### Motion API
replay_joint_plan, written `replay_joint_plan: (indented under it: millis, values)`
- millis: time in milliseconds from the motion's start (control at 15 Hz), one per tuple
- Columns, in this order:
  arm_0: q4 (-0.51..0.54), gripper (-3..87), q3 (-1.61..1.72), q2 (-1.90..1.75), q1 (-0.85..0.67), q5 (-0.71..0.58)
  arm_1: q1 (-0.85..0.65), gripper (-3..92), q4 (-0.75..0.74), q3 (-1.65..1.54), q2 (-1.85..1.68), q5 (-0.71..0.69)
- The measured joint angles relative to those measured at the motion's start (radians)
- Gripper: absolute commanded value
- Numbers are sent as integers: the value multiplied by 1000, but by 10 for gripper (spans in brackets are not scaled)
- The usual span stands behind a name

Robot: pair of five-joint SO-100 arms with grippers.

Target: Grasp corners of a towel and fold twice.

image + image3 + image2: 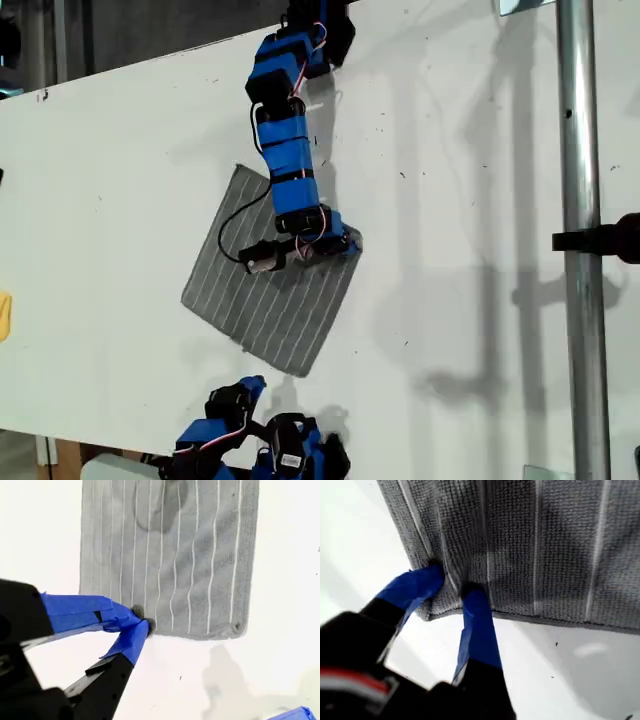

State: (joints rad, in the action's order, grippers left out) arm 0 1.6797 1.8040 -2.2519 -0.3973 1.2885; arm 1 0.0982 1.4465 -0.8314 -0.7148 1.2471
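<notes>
The grey striped towel point(270, 300) lies flat as a diamond on the white table point(470, 200). My first gripper point(345, 245) reaches down from the exterior view's top. It is closing on the towel's corner at the exterior view's right. In the first wrist view the cloth point(545, 545) bunches between its blue fingers point(472, 615), with my first gripper point(452, 587) low on the table. My second gripper point(252, 385) sits at the exterior view's bottom, shut, with bare table between it and the towel. In the second wrist view its joined tips point(142, 622) overlap the towel's point(175, 555) near edge; one corner point(236, 627) lies free.
A vertical metal pole point(580, 250) with a black clamp point(605, 240) stands at the exterior view's right. A yellow object point(4, 315) shows at the exterior view's left edge. The table's far edge point(150, 62) runs diagonally across the exterior view's top left.
</notes>
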Motion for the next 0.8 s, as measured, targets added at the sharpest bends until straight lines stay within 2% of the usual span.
replay_joint_plan:
  millis: [67, 533, 600, 667, 800]
  values:
    - [-2, -27, 14, -11, 0, 0, -3, -3, 0, 0, 0, -12]
    - [-14, -27, -44, 57, 35, -11, -8, -3, 26, -2, 0, -21]
    - [-15, 53, -84, 120, 49, -49, -8, -3, 26, -2, 0, -21]
    - [-15, 244, -129, 178, 60, -126, -8, -3, 26, -2, 0, -21]
    - [-15, 311, -172, 236, 64, -189, -8, -3, 26, -2, 2, -21]
